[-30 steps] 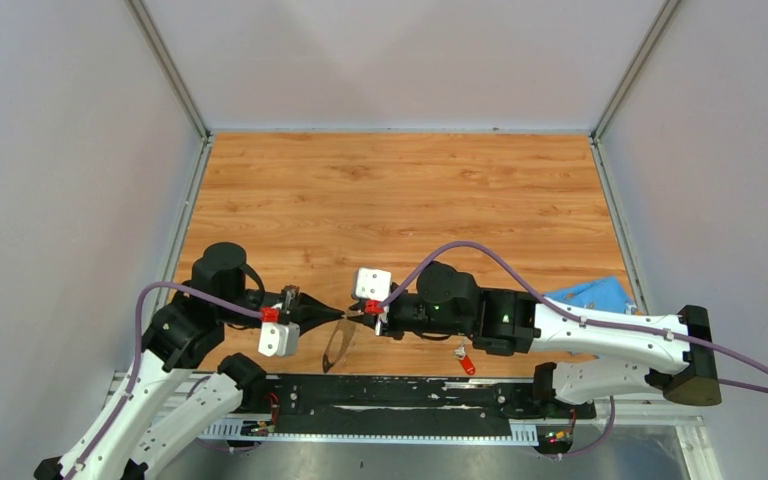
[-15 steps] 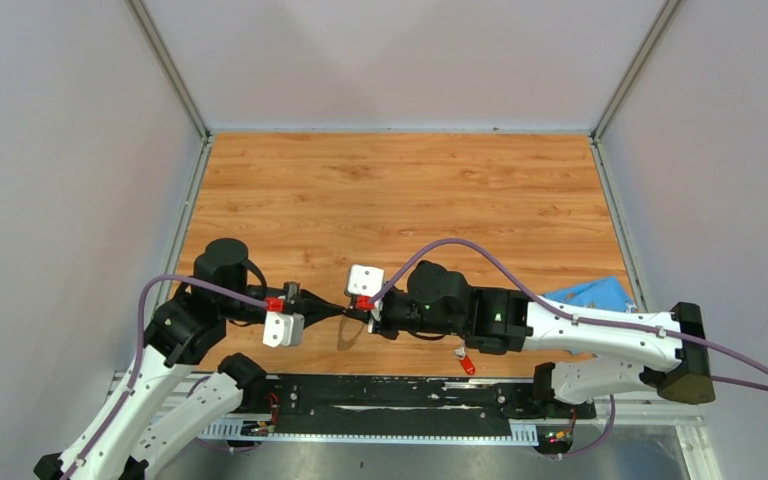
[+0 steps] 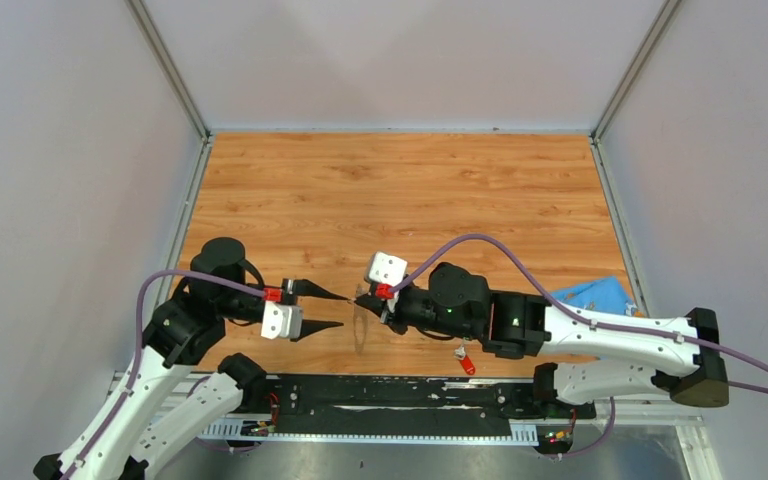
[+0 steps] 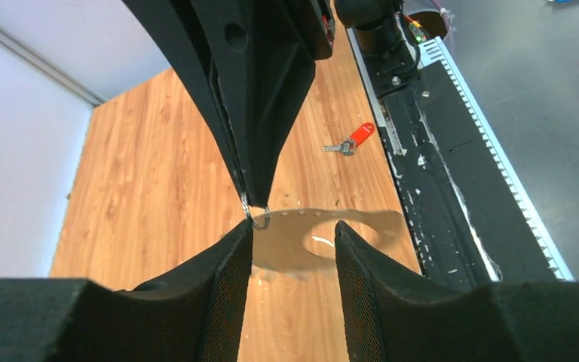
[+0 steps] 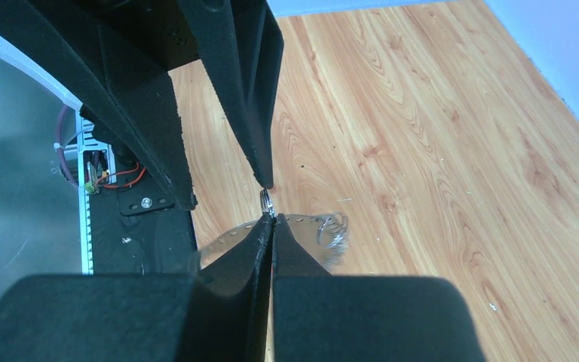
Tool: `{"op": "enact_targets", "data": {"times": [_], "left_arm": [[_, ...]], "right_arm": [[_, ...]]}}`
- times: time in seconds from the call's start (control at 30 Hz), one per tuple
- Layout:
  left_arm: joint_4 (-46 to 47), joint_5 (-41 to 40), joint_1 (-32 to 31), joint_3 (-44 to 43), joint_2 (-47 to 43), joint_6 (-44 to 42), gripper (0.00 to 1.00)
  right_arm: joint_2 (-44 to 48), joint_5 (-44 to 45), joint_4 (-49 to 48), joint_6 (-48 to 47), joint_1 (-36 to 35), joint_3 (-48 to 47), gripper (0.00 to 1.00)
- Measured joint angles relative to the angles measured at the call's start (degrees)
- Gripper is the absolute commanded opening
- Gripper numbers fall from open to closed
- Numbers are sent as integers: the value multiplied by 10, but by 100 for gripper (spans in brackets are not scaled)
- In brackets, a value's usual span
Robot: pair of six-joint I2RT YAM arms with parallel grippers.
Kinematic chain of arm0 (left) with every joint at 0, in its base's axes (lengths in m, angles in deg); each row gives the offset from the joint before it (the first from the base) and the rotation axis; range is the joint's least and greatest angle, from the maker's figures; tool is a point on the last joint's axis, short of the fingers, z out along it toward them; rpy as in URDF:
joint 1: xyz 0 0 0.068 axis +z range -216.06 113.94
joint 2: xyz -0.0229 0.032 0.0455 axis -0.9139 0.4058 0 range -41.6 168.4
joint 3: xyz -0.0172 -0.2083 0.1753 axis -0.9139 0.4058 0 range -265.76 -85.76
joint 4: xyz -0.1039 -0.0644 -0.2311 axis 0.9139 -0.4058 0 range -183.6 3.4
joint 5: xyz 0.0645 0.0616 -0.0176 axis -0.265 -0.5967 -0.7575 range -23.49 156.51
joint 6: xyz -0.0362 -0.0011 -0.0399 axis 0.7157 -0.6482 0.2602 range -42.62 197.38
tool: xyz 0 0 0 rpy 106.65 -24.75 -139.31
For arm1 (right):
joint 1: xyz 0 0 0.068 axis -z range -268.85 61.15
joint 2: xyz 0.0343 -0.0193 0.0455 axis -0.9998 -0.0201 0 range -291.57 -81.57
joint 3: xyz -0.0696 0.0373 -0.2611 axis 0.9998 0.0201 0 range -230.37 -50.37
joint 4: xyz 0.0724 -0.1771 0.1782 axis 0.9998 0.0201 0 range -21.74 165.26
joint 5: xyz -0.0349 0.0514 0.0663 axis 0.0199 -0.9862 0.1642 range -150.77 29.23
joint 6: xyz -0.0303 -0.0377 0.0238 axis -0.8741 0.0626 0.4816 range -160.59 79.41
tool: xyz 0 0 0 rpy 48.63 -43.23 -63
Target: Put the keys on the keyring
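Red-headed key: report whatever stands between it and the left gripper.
The right gripper, shut on the large thin grey metal keyring hanging from it, sits between the open left gripper and the red-headed metal key lying on the wooden table.

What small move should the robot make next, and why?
Probably the left gripper should close on the keyring, which hangs from the right gripper. The left jaws stand open and empty. The right gripper is shut on the keyring and holds it off the wood, so it seems ready to hand it over.
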Motion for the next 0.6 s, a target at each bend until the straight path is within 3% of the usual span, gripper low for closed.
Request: {"op": "enact_targets", "data": {"times": [0.17, 0.4, 0.6], "left_arm": [[4, -7, 0, 0, 4, 60, 39], [97, -42, 0, 27, 7, 199, 33], [129, -47, 0, 29, 8, 250, 25]], "right_arm": [[16, 4, -13, 9, 0, 8, 0], [19, -6, -24, 16, 0, 12, 0], [20, -16, -24, 16, 0, 14, 0]]}}
